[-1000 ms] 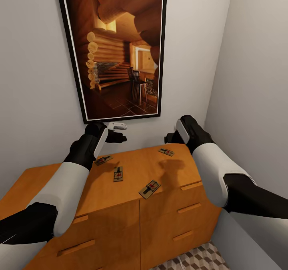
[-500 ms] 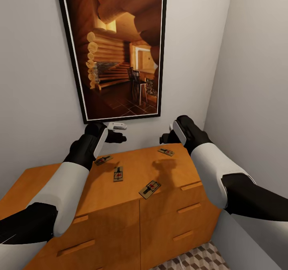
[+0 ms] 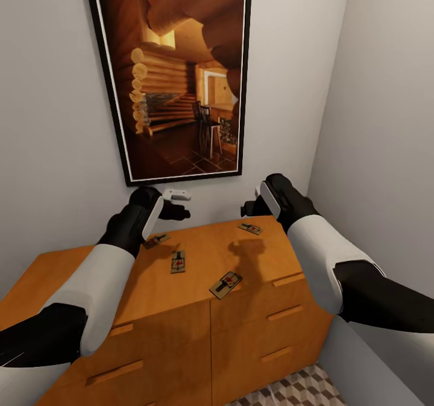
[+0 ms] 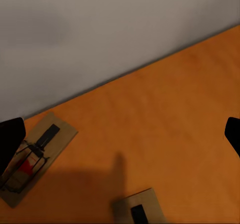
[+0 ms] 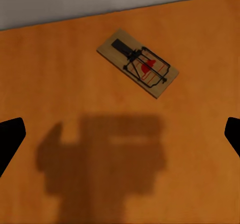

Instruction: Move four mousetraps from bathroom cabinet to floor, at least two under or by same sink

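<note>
On the cabinet (image 3: 199, 267) four unlabelled mousetraps (image 3: 225, 284) lie beneath both empty, wide-open end effectors (image 3: 175, 204).

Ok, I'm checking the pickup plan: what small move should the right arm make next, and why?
Probably lower the right gripper onto the mousetrap near the wall. All four traps lie flat on the cabinet, none grasped. The right wrist view shows that trap just ahead of the open fingers, with the gripper's shadow on bare wood short of it, so it likely needs a slight forward reach too.
</note>
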{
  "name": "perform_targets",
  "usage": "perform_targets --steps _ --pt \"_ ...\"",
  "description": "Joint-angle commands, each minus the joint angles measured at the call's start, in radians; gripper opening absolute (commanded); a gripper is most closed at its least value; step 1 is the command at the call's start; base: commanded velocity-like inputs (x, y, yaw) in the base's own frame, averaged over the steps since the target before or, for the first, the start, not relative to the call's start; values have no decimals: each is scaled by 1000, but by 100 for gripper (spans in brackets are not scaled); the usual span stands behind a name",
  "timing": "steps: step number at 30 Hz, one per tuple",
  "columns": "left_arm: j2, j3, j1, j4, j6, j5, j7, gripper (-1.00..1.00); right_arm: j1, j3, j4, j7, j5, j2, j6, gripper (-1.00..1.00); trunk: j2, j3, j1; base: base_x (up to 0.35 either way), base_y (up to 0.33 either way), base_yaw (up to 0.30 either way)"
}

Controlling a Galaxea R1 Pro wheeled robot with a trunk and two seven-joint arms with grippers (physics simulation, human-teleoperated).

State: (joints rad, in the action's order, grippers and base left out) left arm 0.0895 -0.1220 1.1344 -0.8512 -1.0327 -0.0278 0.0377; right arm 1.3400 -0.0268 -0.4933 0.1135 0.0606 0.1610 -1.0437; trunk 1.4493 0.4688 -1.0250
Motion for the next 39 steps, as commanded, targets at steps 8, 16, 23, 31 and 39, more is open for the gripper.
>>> perform_targets --steps 8,16,23,31,39 --pt "-1 -1 1 20 -4 -1 1 100 1 -3 -1 7 7 0 -4 100 1 1 0 0 0 0" --pt "-3 -1 1 24 -3 -1 1 100 1 -1 -1 4 7 -1 -4 100 1 1 0 0 0 0" --pt "-4 -1 1 24 -4 -1 1 100 1 0 3 6 8 -10 -4 100 1 1 0 0 0 0" --pt "-4 -1 1 24 -4 -3 1 100 1 2 4 10 8 -15 -4 100 1 1 0 0 0 0" --pt "-3 -1 0 22 -3 -3 1 100 1 3 4 9 8 -17 -4 100 1 1 0 0 0 0"
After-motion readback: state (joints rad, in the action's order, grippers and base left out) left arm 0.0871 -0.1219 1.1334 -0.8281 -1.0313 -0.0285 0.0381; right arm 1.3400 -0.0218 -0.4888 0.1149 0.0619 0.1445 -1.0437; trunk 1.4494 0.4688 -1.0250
